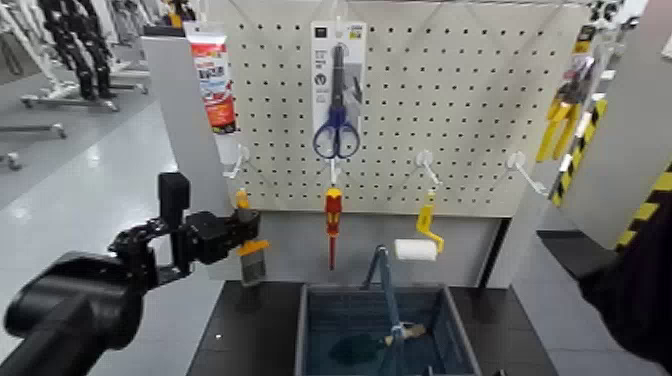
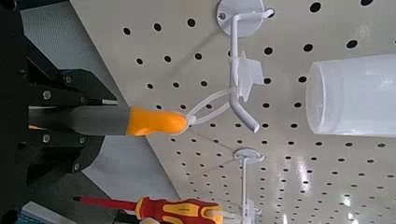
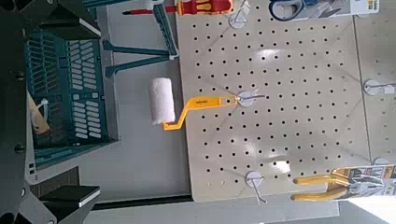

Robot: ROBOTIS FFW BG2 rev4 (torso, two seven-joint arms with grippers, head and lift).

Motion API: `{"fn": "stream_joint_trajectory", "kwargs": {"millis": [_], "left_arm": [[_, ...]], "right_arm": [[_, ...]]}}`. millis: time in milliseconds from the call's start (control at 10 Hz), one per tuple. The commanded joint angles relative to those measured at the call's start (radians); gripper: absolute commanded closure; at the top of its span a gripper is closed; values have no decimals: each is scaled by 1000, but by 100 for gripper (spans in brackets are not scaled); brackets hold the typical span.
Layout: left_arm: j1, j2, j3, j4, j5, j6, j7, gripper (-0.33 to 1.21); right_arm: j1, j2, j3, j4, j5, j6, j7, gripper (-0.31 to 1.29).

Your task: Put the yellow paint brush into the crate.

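The yellow paint brush [image 1: 250, 248] hangs at the pegboard's lower left, orange handle up and grey bristles down. Its white loop [image 2: 207, 107] is still around a white hook [image 2: 239, 65]. My left gripper [image 1: 241, 230] reaches in from the left and is shut on the handle [image 2: 126, 120], with dark fingers [image 2: 65, 91] on both sides of it. The dark blue-grey crate [image 1: 313, 335] stands on a black surface below and to the right of the brush, its bar handle [image 1: 385, 285] raised. The crate [image 3: 70, 89] also shows in the right wrist view. My right arm [image 1: 640, 290] waits at the far right.
On the pegboard [image 1: 450, 90] hang a red and yellow screwdriver [image 1: 332, 222], a yellow-handled roller [image 1: 420, 240], blue scissors [image 1: 337, 110], a tube [image 1: 214, 85] and yellow pliers [image 3: 347, 183]. A few objects lie inside the crate. A striped post [image 1: 640, 215] stands at right.
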Motion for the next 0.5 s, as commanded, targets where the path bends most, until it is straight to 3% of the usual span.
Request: {"fn": "stream_joint_trajectory", "kwargs": {"millis": [100, 500], "left_arm": [[18, -3, 7, -33, 0, 9, -1, 112], [111, -22, 69, -196, 23, 67, -4, 112]], "right_arm": [[-1, -2, 0, 1, -1, 0, 0, 13], [0, -2, 0, 1, -3, 0, 0, 13]]}}
